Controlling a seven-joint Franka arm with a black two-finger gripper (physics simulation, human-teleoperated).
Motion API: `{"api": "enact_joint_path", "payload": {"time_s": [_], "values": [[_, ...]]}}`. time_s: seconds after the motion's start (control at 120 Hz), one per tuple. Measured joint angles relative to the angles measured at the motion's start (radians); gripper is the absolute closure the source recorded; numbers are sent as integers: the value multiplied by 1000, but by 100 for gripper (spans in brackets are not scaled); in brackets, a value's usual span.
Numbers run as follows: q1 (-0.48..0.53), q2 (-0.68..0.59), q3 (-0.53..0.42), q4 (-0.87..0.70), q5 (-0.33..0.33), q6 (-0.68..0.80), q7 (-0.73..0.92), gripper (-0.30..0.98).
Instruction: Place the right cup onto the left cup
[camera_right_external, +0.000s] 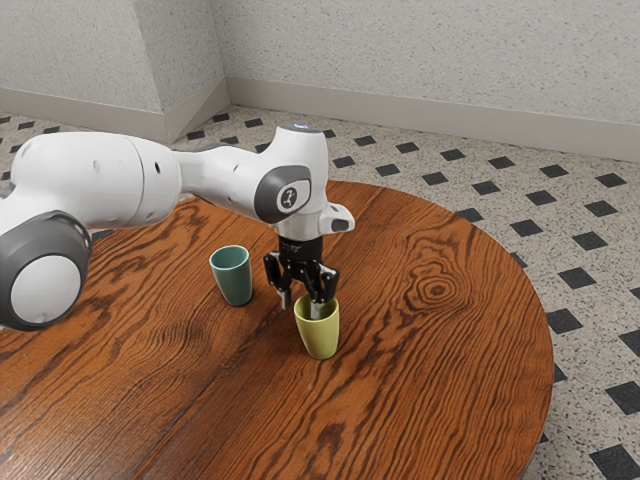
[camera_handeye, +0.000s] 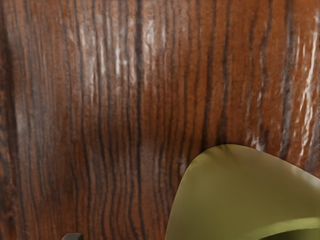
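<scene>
- No words, letters, brand names or numbers can be read in either view.
- In the exterior view, a round emblem (camera_right_external: 293, 195) stands on the dark grey cap (camera_right_external: 268, 192) of the white robot arm (camera_right_external: 228, 176), near the arm's far end; it has a small figure-like mark inside a ring, with no lettering that can be made out.
- A small bluish marking (camera_right_external: 300, 127) sits on the top end of the arm's upright white part, above the emblem; it is too small to read.
</scene>
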Motion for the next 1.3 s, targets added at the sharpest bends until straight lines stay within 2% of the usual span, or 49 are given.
{"api": "enact_joint_path", "payload": {"time_s": [0.317,0.467,0.733,1.108,1.3], "values": [[-3,-2,-2,1,1,0,-3,64],[-2,-10,-2,0,2,0,-4,72],[-14,-55,-4,-18,10,0,-12,77],[-5,-287,-3,-121,31,-13,-21,79],[30,-342,-2,-126,56,-31,-21,79]]}}
